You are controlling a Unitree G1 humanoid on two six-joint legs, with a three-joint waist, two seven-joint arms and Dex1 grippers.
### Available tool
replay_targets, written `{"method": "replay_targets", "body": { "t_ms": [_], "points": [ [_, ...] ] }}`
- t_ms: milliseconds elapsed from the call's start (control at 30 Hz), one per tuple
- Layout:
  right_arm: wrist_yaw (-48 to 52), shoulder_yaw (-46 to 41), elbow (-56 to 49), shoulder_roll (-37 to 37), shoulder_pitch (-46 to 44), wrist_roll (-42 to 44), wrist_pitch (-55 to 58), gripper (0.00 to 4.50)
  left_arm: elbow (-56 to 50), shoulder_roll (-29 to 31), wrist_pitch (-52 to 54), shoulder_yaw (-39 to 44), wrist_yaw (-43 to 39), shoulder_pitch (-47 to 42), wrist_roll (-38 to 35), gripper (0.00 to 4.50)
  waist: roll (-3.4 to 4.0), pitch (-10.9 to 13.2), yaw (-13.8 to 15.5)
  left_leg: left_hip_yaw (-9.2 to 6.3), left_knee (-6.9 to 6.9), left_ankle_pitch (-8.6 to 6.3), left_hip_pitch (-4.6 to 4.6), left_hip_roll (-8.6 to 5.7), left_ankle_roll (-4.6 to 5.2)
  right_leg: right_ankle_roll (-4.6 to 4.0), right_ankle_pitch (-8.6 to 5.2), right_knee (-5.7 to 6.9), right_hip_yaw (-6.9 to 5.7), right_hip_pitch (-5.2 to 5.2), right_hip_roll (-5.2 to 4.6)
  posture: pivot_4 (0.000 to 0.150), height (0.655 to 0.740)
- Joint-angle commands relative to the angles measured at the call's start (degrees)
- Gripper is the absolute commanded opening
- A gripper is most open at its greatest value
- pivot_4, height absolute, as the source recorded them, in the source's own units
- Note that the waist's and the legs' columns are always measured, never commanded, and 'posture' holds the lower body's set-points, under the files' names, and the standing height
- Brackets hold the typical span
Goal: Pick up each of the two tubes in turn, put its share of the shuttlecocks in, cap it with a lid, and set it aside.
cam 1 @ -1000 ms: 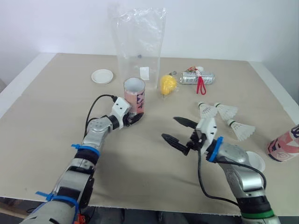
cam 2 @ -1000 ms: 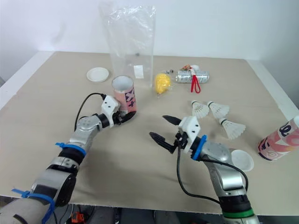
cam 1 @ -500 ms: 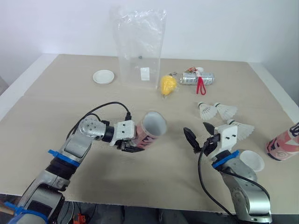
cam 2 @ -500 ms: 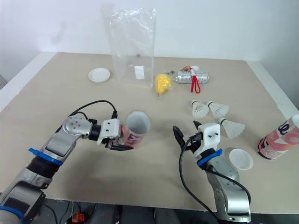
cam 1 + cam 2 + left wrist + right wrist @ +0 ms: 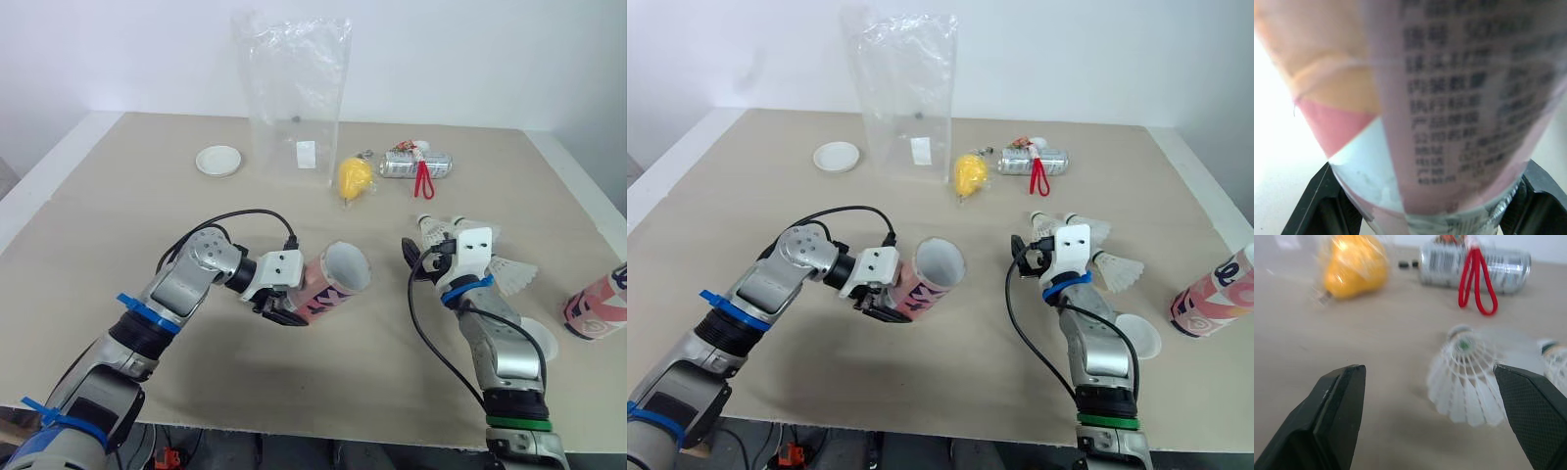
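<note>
A pink printed tube (image 5: 331, 287) hangs tilted above the middle of the table, its open mouth turned toward the right arm. My left gripper (image 5: 276, 300) is shut on its lower end; up close the tube's label (image 5: 1449, 98) sits between the fingers (image 5: 1317, 205). My right gripper (image 5: 1435, 411) is open and low over the table, with a white shuttlecock (image 5: 1464, 382) lying just ahead between its fingers. Three shuttlecocks (image 5: 477, 232) lie together beside that gripper (image 5: 426, 253). A second pink tube (image 5: 593, 308) stands at the right edge. One white lid (image 5: 217, 160) rests far left, another (image 5: 539, 338) by the right forearm.
A tall clear plastic bag (image 5: 294, 98) stands at the back centre. Beside it lie a yellow object (image 5: 353, 176) and a silver can (image 5: 411, 164) with a red cord loop (image 5: 421, 181). The table's right edge is close to the second tube.
My left gripper has lifted the tube from where it stood by the bag, tipped it and carried it to the table's middle. The right gripper swung away toward the shuttlecocks.
</note>
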Motion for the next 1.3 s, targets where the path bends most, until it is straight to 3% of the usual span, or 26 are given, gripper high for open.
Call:
{"method": "replay_targets", "body": {
  "t_ms": [33,333,433,667,700,867,1000,1133,1300],
  "points": [
    [0.4,-1.0,4.9,-0.9,-5.1,-0.3,-2.1,4.50,-0.8,-1.0,0.2,-0.9,1.7,0.6,1.1,2.97,0.01,0.0,-0.1,0.00,0.01,0.01,0.00,0.00,0.00,0.03,0.05,0.00,0.01,0.00,0.00,0.150,0.7400],
    [1.4,-0.9,19.2,-1.5,-14.6,-1.0,-5.3,4.50,-0.4,-2.1,-0.9,-1.1,3.6,1.1,2.1,2.97,0.02,0.0,0.0,0.03,0.09,0.11,0.00,0.00,0.11,0.06,0.20,-0.01,0.03,0.03,0.00,0.150,0.7400],
    [1.2,-0.9,22.6,-2.0,-16.6,-1.5,-6.1,3.66,-0.6,-2.5,-0.7,-1.0,3.9,1.3,2.0,2.93,0.02,0.0,-0.1,0.03,0.09,0.11,0.00,-0.01,0.11,0.06,0.21,-0.01,0.03,0.03,0.00,0.150,0.7400],
    [2.1,-0.5,23.7,-2.8,-17.8,-2.1,-6.9,0.18,0.4,-3.3,-1.5,-1.1,4.9,1.6,2.2,2.93,0.03,0.0,-0.1,0.03,0.08,0.11,0.00,-0.01,0.11,0.04,0.21,0.00,0.04,0.03,0.00,0.150,0.7400],
    [2.2,-0.4,23.3,-2.9,-17.6,-2.2,-6.8,0.03,0.6,-3.4,-1.7,-1.1,5.0,1.6,2.2,2.93,0.03,0.0,-0.1,0.03,0.08,0.11,0.00,-0.01,0.11,0.04,0.21,0.00,0.04,0.03,0.00,0.150,0.7400],
    [4.2,0.6,16.8,-3.7,-15.2,-2.6,-6.0,0.03,3.1,-4.5,-2.9,-0.8,5.5,0.8,2.3,2.93,0.04,0.0,0.0,0.03,0.09,0.11,-0.01,-0.02,0.11,0.06,0.22,-0.01,0.04,0.03,-0.01,0.150,0.7400],
    [9.6,2.2,4.6,-7.4,-11.3,-2.6,-6.2,0.03,5.0,-5.7,-2.6,0.2,5.3,0.1,1.3,2.93,0.08,0.0,0.1,0.02,0.09,0.11,-0.03,-0.05,0.11,0.12,0.18,-0.01,0.04,0.03,-0.02,0.150,0.7400],
    [23.7,1.2,-14.2,-19.2,-4.6,0.7,-9.1,0.03,6.8,-6.2,-2.2,0.5,4.6,-0.6,0.9,2.93,0.37,0.1,0.3,-0.01,0.10,0.11,-0.17,-0.13,0.11,0.23,0.08,-0.02,0.05,0.01,-0.05,0.150,0.7400],
    [37.2,-0.8,-22.8,-30.5,-1.2,4.5,-15.2,0.03,8.8,-6.5,-3.0,0.3,4.1,-1.1,1.1,2.93,0.33,0.1,0.0,0.03,0.09,0.10,-0.05,-0.12,0.12,0.23,0.04,-0.05,0.08,0.12,-0.05,0.150,0.7400]
  ]
}}
